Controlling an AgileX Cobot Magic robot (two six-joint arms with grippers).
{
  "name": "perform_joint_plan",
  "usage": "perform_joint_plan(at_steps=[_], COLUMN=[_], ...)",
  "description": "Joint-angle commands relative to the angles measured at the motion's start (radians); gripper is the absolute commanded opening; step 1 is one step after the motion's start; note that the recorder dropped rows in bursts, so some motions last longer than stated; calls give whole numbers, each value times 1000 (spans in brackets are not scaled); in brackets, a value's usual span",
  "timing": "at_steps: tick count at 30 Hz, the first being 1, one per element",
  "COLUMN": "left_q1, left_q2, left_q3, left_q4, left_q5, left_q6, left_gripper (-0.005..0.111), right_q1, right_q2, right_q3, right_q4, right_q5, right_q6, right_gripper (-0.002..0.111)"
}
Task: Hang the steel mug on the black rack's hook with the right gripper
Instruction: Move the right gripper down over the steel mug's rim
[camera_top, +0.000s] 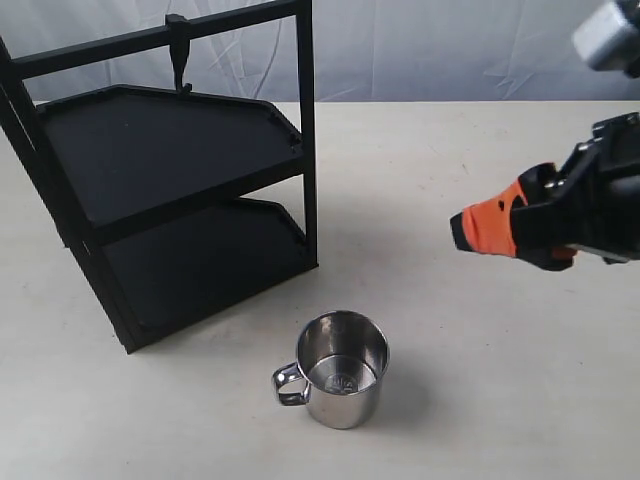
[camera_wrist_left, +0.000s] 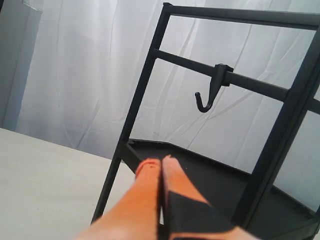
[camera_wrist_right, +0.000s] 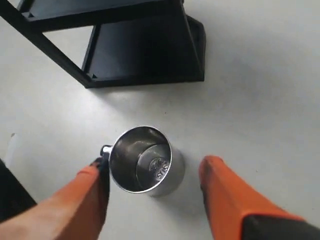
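No legible writing is visible. The right gripper (camera_top: 480, 232) with orange-red pads hovers right of the small mirror-finish steel mug (camera_top: 342, 368), fingers spread wide, holding nothing. The mug stands upright on the pale table (camera_top: 480, 400), handle pointing left, near the tall matte black rack (camera_top: 170, 190). The thin black hook (camera_wrist_left: 207, 97) hangs from the crossbar. The left gripper (camera_wrist_left: 161, 162) has its fingers pressed together, empty.

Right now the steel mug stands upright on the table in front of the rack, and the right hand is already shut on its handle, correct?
Not quite. The right hand is open and holds nothing; the right wrist view shows its fingers apart above the upright steel mug.
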Motion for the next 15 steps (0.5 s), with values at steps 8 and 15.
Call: perform_joint_plan(at_steps=[8,15], left_q1=[-2,-2], left_q2=[4,4], left_q3=[-2,-2], left_q4=[0,0], left_q5=[-10,-10], left_q6=[0,0], left_gripper=[0,0], right_q1=[143,252], right_q2=[308,424], right_q3=[-13,-99], right_q4=[-41,-128], right_q5=[-85,-94], right_q6=[11,116], right_gripper=[55,55])
